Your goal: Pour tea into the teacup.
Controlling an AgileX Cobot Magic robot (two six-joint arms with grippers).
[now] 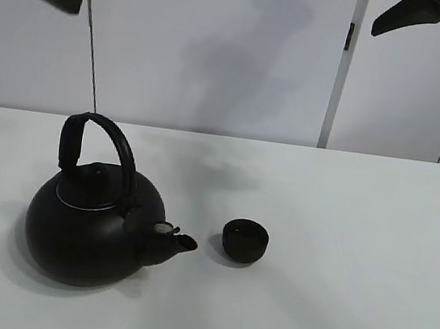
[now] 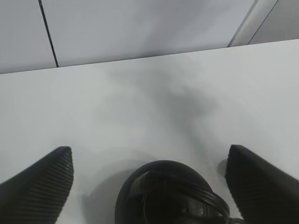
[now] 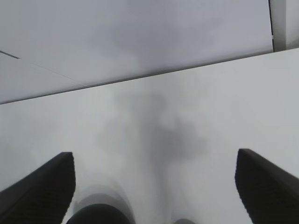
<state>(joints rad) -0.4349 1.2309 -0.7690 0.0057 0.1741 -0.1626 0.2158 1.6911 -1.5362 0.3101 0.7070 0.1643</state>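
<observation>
- The kettle (image 1: 92,225), round, black and large, stands upright on the white table (image 1: 357,231), left of centre in the high view. Its arched handle (image 1: 96,148) is raised over the lid, and its short spout (image 1: 177,242) points toward the teacup.
- The teacup (image 1: 244,240), small, black and without a handle, stands upright on the table just beside the spout tip, apart from it. Its contents cannot be made out.
- No stream of tea shows in any view.
- The left gripper (image 2: 149,182) hangs high above the kettle, touching nothing. Its two ribbed fingers (image 2: 39,186) are spread wide, with the kettle's top (image 2: 170,193) visible far below between them.
- The right gripper (image 3: 154,186) also hangs high above the table, clear of everything. Its fingers (image 3: 266,184) stand wide apart and hold nothing. A blurred dark rounded shape (image 3: 98,213) lies at the picture's edge below; what it is cannot be told.
- In the high view only dark parts of both arms show, at the upper corners.
</observation>
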